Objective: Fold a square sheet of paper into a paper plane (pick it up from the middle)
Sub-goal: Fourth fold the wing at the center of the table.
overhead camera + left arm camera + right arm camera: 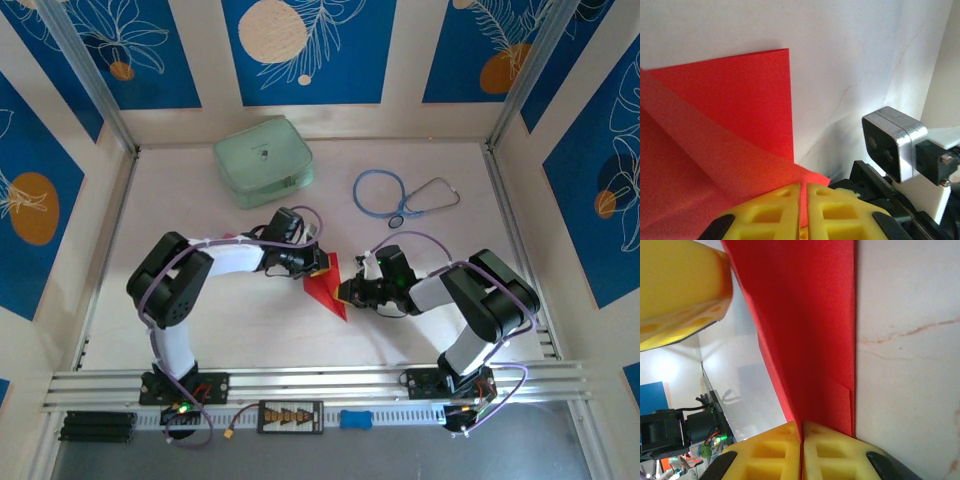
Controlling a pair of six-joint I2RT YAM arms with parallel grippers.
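between the two claws: red sheet part-folded, pinched at both ends, not a plane yet.
the left claw point(318, 266) and the right claw point(347, 292) meet almost tip to tip over the table point(250, 330), with the red sheet point(326, 285) between them. each claw is pressed together on an edge of the sheet: the paper runs into the slit between the left claw's yellow pads point(775, 210), and likewise between the right claw's pads point(830, 452). just ahead of the left claw a diagonal flap lies doubled over the layer beneath; ahead of the right claw the paper tapers along one straight edge. by my judgement the first folds are in, while narrowing it into a pointed dart and shaping wings is left.
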